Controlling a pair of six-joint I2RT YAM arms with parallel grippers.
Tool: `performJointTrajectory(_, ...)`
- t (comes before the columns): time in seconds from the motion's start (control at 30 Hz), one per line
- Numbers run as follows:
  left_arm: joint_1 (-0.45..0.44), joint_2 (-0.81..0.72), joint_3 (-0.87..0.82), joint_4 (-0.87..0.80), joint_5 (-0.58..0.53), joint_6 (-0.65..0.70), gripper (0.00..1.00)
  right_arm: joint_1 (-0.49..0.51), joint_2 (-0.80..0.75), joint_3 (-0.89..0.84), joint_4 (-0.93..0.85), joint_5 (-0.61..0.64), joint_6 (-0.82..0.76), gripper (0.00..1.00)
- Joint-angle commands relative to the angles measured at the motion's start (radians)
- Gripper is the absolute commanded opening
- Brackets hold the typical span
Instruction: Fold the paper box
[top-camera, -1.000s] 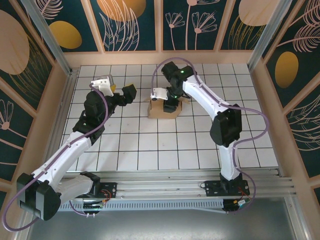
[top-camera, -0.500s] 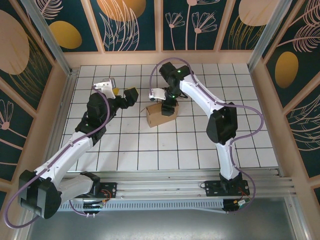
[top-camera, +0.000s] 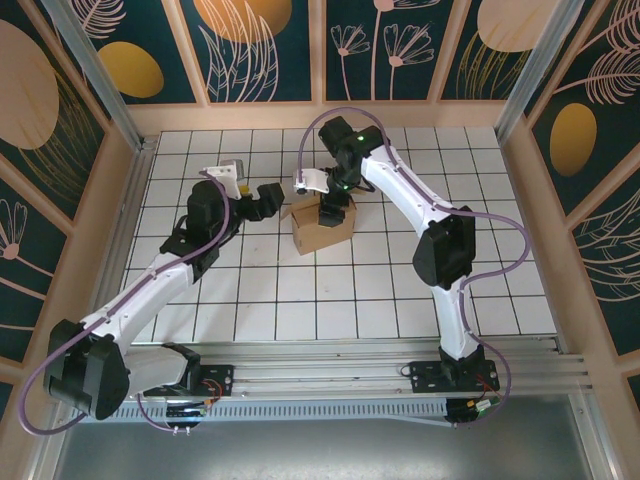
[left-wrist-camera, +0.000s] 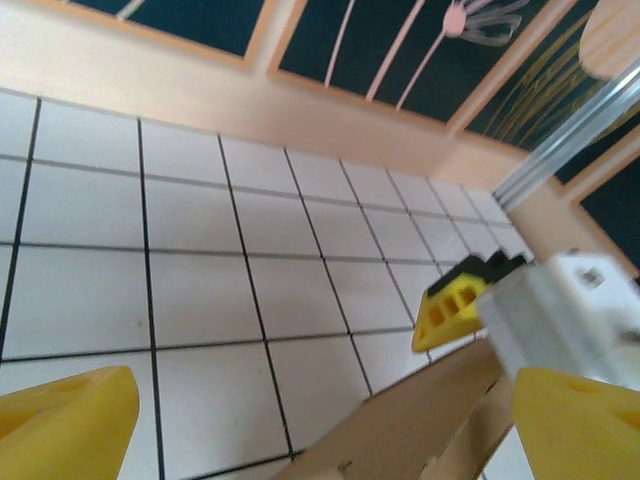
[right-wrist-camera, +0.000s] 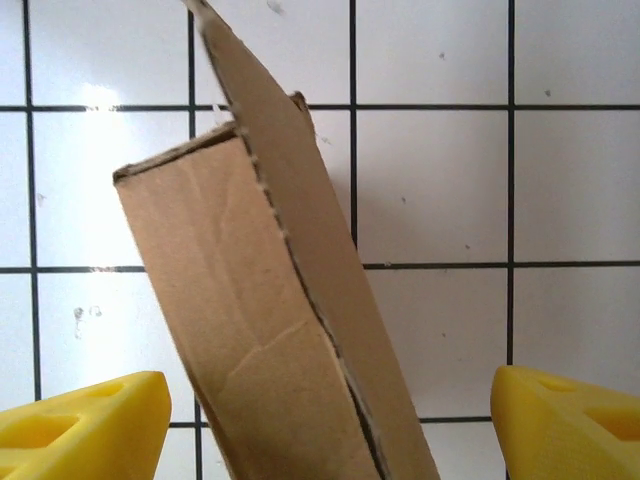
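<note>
From above, the paper box (top-camera: 322, 228) stands on the white gridded table (top-camera: 400, 300). My right jaws hang directly over the box and my left jaws sit just to its left, pointed at it.

My right wrist camera adds the close detail. The box (right-wrist-camera: 260, 330) is plain tan kraft board, thin and matte, with faint creases across its broad face. A narrow flap rises along a ragged, perforated-looking edge. My yellow fingertips (right-wrist-camera: 80, 420) stand wide apart on either side of the box, touching none of it, so these jaws are open and empty.

My left wrist camera looks low across the tiles. A brown edge of the box (left-wrist-camera: 400, 440) slants up between my own spread yellow fingertips (left-wrist-camera: 60, 420), which grip nothing. Just above the box is one yellow fingertip of my other arm (left-wrist-camera: 450, 310).
</note>
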Motion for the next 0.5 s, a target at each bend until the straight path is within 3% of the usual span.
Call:
performJointTrajectory(0.0, 0.000, -0.004, 0.037, -0.084, 0.048, 0.043, 0.94, -0.024, -0.059, 0.040, 0.007, -0.111, 0.011, 0.86)
performJointTrajectory(0.13, -0.012, -0.015, 0.077, -0.164, 0.029, 0.068, 0.90, -0.051, -0.111, 0.020, 0.029, -0.226, 0.012, 0.89)
performJointTrajectory(0.23, -0.029, 0.006, 0.138, -0.270, 0.001, 0.073, 0.87, -0.155, -0.189, -0.073, 0.117, -0.373, 0.050, 0.87)
performJointTrajectory(0.33, -0.043, 0.023, 0.195, -0.350, 0.001, 0.054, 0.82, -0.277, -0.313, -0.286, 0.331, -0.476, 0.189, 0.84)
performJointTrajectory(0.47, -0.053, 0.044, 0.241, -0.417, 0.026, 0.025, 0.73, -0.416, -0.442, -0.538, 0.592, -0.524, 0.416, 0.80)
